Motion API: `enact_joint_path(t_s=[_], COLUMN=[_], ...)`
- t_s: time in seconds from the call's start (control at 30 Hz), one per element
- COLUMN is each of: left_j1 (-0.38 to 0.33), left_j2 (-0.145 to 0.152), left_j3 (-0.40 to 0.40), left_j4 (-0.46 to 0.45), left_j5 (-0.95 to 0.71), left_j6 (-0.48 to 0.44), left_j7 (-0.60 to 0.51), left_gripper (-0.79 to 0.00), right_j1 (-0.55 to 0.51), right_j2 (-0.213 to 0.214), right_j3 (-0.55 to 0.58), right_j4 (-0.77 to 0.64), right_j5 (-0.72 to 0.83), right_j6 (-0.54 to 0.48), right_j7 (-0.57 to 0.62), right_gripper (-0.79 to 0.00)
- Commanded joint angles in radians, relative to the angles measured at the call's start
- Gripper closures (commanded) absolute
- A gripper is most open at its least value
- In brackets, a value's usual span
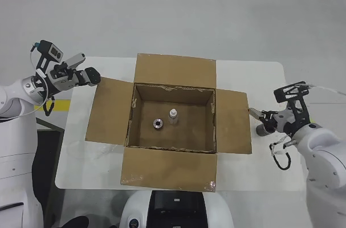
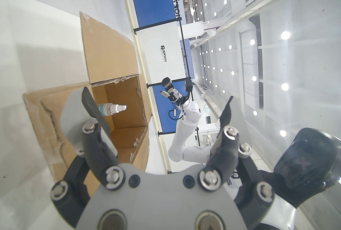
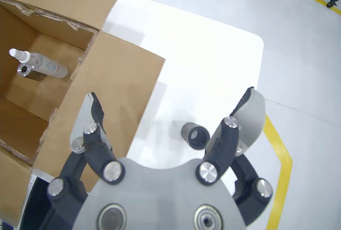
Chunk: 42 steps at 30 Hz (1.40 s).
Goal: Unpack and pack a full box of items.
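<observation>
An open cardboard box lies mid-table with all its flaps spread flat. Inside stand a white spray bottle and a short silver can; the same bottle and can appear in the right wrist view. My right gripper hovers open just beyond the box's right flap, above a small dark cylinder standing on the table. Off the box's far left corner my left gripper is raised and open, holding nothing; past its fingers I see the bottle.
The white table has bare room behind and to the right of the box. Its right edge and rounded corner lie close to my right gripper. Yellow floor tape runs beyond that edge.
</observation>
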<state>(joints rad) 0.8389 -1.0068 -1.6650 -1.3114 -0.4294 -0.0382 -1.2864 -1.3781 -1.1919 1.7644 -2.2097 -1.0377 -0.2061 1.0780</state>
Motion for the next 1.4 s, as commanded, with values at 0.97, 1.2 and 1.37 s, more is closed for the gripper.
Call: enact_joint_path(t_s=[0.97,1.2,1.37], left_j1=[0.000,0.000,0.000], left_j2=[0.000,0.000,0.000], left_j3=[0.000,0.000,0.000], left_j4=[0.000,0.000,0.000], left_j5=[0.000,0.000,0.000], left_j6=[0.000,0.000,0.000], left_j7=[0.000,0.000,0.000], left_gripper=[-0.785,-0.785,-0.785], right_j1=[-0.232,-0.206,-0.177], right_j2=[0.025,0.029,0.030], right_j3=[0.118,0.065,0.014], right_j4=[0.221,0.272,0.303], right_j5=[0.037,0.009,-0.010], right_j6=[-0.074,-0.074,-0.073], right_j7=[-0.169,-0.205,-0.233], right_gripper=[-0.785,-0.785,-0.785])
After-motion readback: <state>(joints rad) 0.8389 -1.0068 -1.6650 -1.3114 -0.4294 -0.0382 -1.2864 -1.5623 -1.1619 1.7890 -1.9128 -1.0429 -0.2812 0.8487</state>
